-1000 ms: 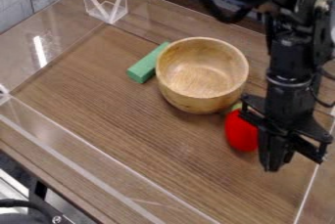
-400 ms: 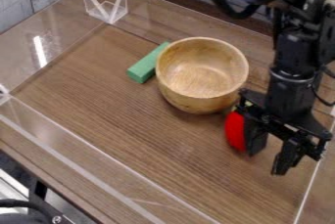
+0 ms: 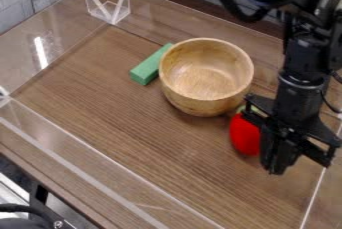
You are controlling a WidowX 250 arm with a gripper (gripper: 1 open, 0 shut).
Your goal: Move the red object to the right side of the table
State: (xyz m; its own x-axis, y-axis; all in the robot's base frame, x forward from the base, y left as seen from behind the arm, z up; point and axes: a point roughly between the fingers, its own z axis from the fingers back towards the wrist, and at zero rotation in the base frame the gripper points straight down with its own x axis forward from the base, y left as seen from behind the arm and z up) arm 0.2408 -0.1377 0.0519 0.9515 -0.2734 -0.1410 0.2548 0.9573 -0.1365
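Observation:
The red object, a small toy, lies on the wood-grain table at the right, just in front of the wooden bowl. My gripper points down right beside it, on its right, and the black fingers overlap its right edge. The jaws look narrow. I cannot tell whether they pinch the toy or only stand against it. Most of the red object shows to the left of the fingers.
A round wooden bowl stands just behind and to the left of the red object. A flat green block lies at the bowl's left. Low clear acrylic walls edge the table, with the right wall close to my gripper.
The jaws were narrow, spread wide beside the red object, and have drawn narrow again. The hand has stayed in the same spot, and the red object has not moved.

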